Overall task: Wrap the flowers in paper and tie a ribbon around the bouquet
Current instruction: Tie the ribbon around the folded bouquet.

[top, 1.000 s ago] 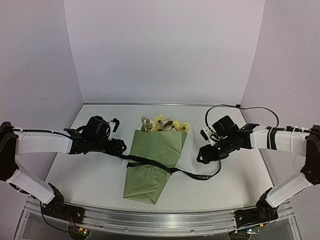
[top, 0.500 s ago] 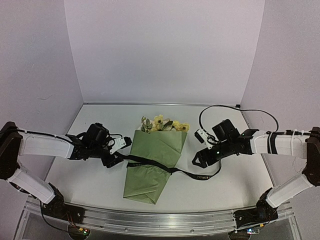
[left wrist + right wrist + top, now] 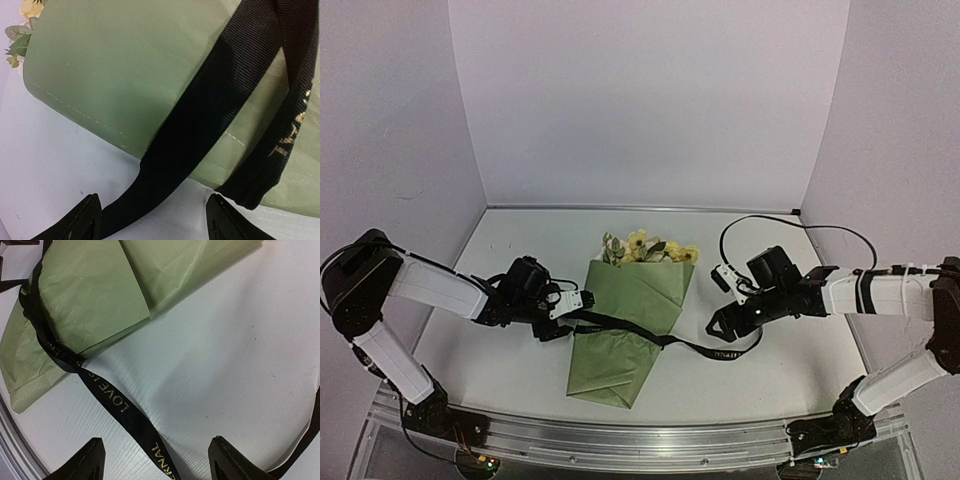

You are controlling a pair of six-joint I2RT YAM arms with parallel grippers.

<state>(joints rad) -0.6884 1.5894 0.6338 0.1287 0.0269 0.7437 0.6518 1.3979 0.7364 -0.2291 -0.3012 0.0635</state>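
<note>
The bouquet [image 3: 625,320] lies in the middle of the desk [image 3: 510,240], with the flowers [image 3: 640,247] at its far end. At its left edge the left fingers [image 3: 84,221] stand apart, and the ribbon [image 3: 190,125] runs between them unpinched. The ribbon crosses the paper [image 3: 90,290] and trails right, where the right fingers [image 3: 90,462] stand apart over it, gripping nothing.

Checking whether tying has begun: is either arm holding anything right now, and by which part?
Nothing is held. The left gripper and right gripper both have open jaws; the ribbon passes between each pair, not clamped.
</note>
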